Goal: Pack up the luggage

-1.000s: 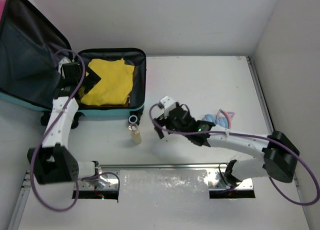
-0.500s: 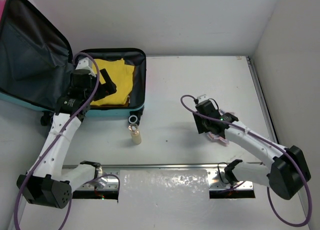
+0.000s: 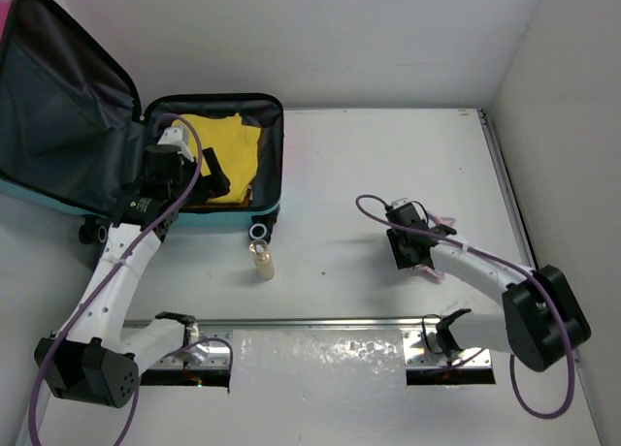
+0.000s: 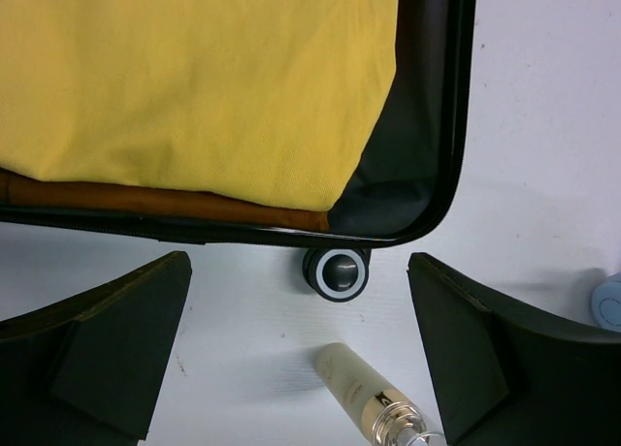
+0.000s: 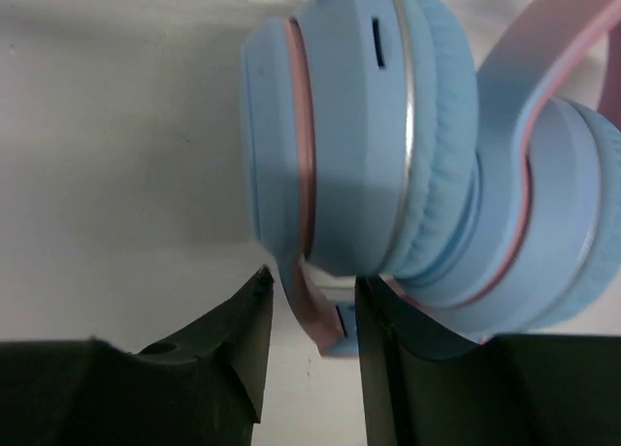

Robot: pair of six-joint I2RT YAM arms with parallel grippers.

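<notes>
Luggage [image 3: 58, 97] is seen open at upper left, yellow cloth [image 3: 238, 150] laid inside. Left gripper [image 4: 298, 262] is held wide apart over its lower edge. Right gripper [image 5: 312, 291] is set narrowly astride the headphones [image 5: 359, 136] band; contact cannot be told.

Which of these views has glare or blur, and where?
Top external: glare on the shiny strip between the arm bases. Right wrist: the headphones loom close, slightly soft. Left wrist: sharp, the yellow cloth evenly lit.
</notes>
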